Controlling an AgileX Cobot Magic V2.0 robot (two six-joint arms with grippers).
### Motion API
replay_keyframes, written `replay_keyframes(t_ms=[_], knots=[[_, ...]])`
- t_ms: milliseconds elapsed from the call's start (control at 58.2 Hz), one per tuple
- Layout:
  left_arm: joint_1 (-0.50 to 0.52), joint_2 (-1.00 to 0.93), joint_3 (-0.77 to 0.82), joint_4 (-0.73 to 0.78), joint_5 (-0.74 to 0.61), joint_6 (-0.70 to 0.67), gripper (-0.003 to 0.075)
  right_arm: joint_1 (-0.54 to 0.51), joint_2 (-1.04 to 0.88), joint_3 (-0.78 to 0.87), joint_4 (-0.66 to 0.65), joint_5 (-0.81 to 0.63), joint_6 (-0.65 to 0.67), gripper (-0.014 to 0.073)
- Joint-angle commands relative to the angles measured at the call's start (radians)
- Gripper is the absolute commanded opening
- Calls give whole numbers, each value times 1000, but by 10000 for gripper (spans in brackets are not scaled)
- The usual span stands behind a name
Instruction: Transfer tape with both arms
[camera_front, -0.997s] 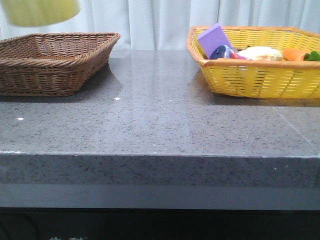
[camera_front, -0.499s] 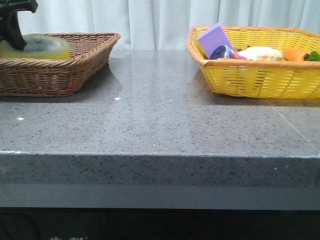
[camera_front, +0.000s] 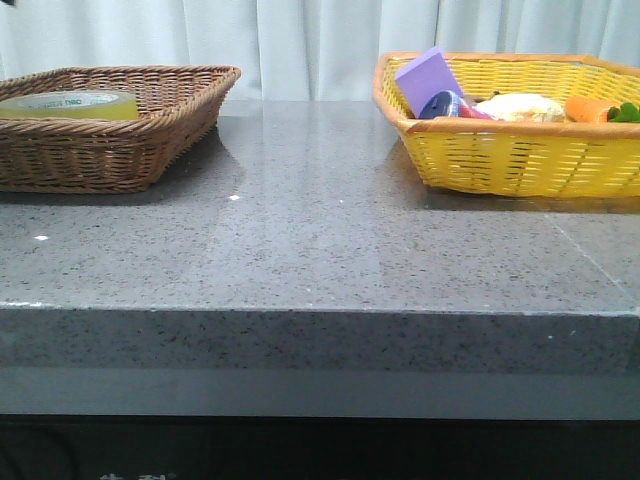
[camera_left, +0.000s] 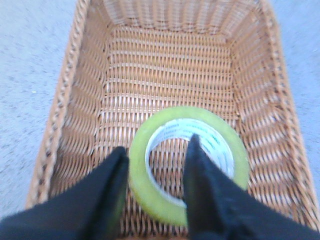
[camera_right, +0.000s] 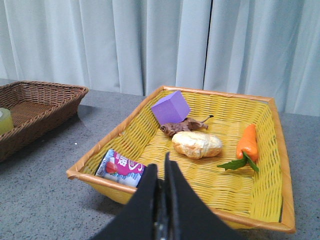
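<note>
The tape (camera_front: 70, 104), a wide yellow roll with a white, green-printed core, lies flat in the brown wicker basket (camera_front: 190, 100) at the far left of the table. In the left wrist view the tape (camera_left: 190, 112) rests on the basket floor. My left gripper (camera_left: 157, 145) is open above it, one finger outside the roll's wall and one over its hole. My right gripper (camera_right: 160, 162) is shut and empty, well back from the yellow basket (camera_right: 125, 125). Neither gripper shows in the front view.
The yellow basket (camera_front: 480, 150) at the far right holds a purple block (camera_right: 171, 106), a drink carton (camera_right: 122, 167), a bread roll (camera_right: 196, 144) and a carrot (camera_right: 248, 141). The grey stone table (camera_front: 320, 240) spreads between the baskets. White curtains hang behind.
The tape came down from the air into the brown basket. The left gripper, on it a moment ago, has let go and risen out of the front view.
</note>
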Motion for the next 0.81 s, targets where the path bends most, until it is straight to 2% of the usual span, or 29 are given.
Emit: replay_keyframes(t_ms=[0, 206, 464, 791], knots=[[-3, -120, 44, -5, -95, -8, 139, -5, 7, -24, 13, -64, -8, -122], [-3, -324, 240, -5, -167, -8, -21, -5, 7, -24, 13, -64, -8, -122], [-3, -634, 526, 37, -292, -8, -20, -5, 7, -24, 13, -64, -8, -122], [-3, -1046, 765, 47, -283, -8, -20, -5, 7, -24, 13, -64, -8, -122]])
